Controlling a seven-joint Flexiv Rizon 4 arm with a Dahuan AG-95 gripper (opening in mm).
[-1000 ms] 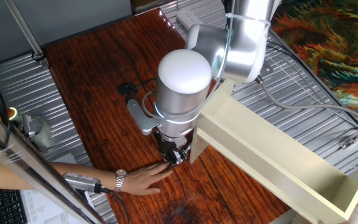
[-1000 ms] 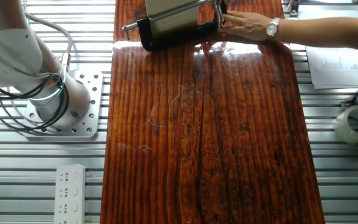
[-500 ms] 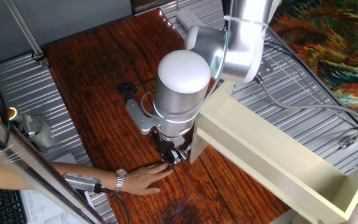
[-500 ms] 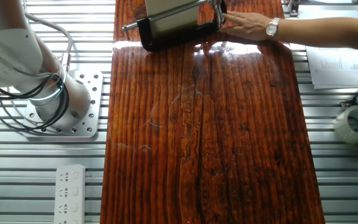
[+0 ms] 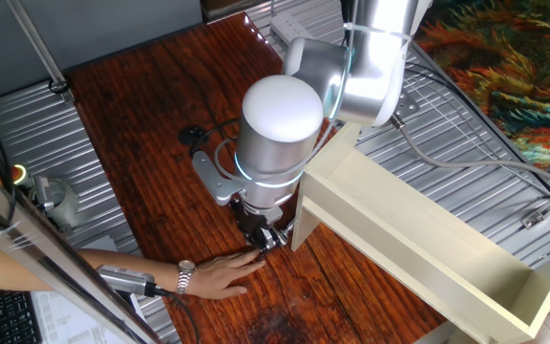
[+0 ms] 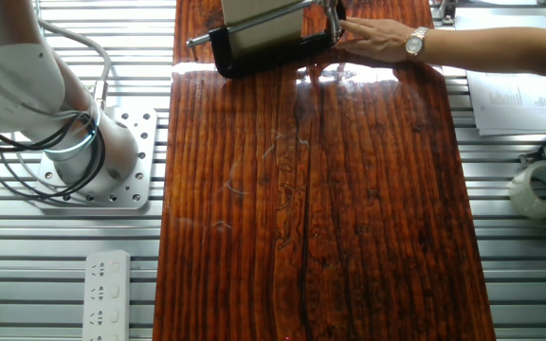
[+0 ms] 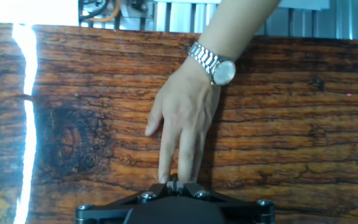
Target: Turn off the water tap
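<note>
I cannot make out the water tap in any view; the spot under my gripper is covered by the gripper and a person's hand. My gripper [image 5: 265, 239] is well above the wooden table, beside the near end of the cream box [image 5: 418, 239]. In the hand view its fingers [image 7: 174, 184] are pressed together, and I see nothing between them. The person's hand [image 7: 185, 118], with a silver watch, lies flat on the table with its fingertips below my gripper's tips. A black C-clamp [image 6: 254, 52] lies at the table's far edge in the other fixed view, next to the hand [image 6: 377, 38].
The long cream box stands along the right side of the table. A silver device with a black cable is mounted on the frame, above the table. A tape roll [image 6: 541, 189] and a power strip [image 6: 107, 294] lie off the wood. My arm base [image 6: 93, 161] stands left.
My arm has shifted very slightly to the left. The person's hand and the gripper fingers look the same.
</note>
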